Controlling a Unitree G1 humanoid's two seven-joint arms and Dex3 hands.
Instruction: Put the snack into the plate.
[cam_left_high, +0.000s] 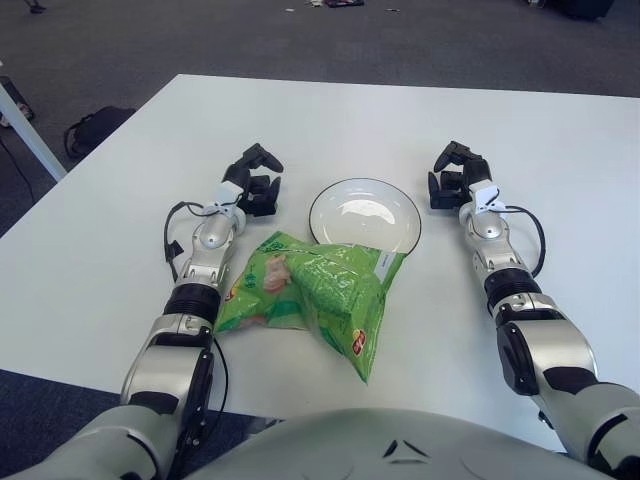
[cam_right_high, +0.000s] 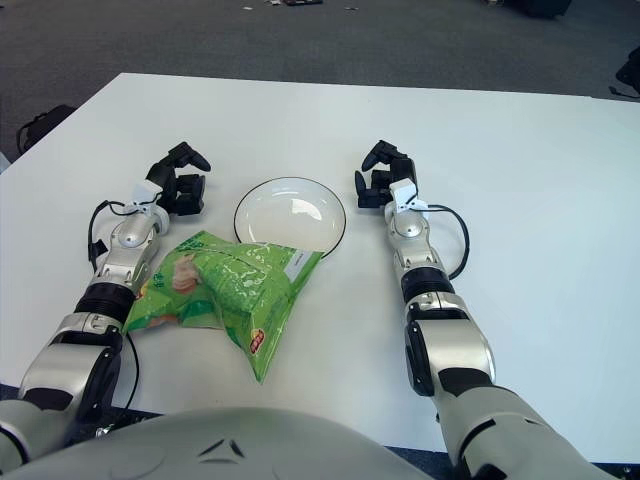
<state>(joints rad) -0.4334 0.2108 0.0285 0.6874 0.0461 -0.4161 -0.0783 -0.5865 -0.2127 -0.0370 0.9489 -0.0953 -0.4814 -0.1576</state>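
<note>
A green snack bag (cam_left_high: 310, 295) lies flat on the white table, its far corner overlapping the near rim of a white plate (cam_left_high: 365, 213) with a dark edge. The plate holds nothing else. My left hand (cam_left_high: 255, 182) shows left of the plate and beyond the bag's left end, fingers curled, holding nothing. My right hand (cam_left_high: 457, 177) shows right of the plate, fingers loosely curled but apart, also holding nothing. Neither hand touches the bag or the plate.
The white table (cam_left_high: 560, 170) stretches wide on all sides, with its near edge just below the bag. Dark carpet lies beyond the far edge. A dark bag (cam_left_high: 95, 127) sits on the floor at the left, next to a white table leg.
</note>
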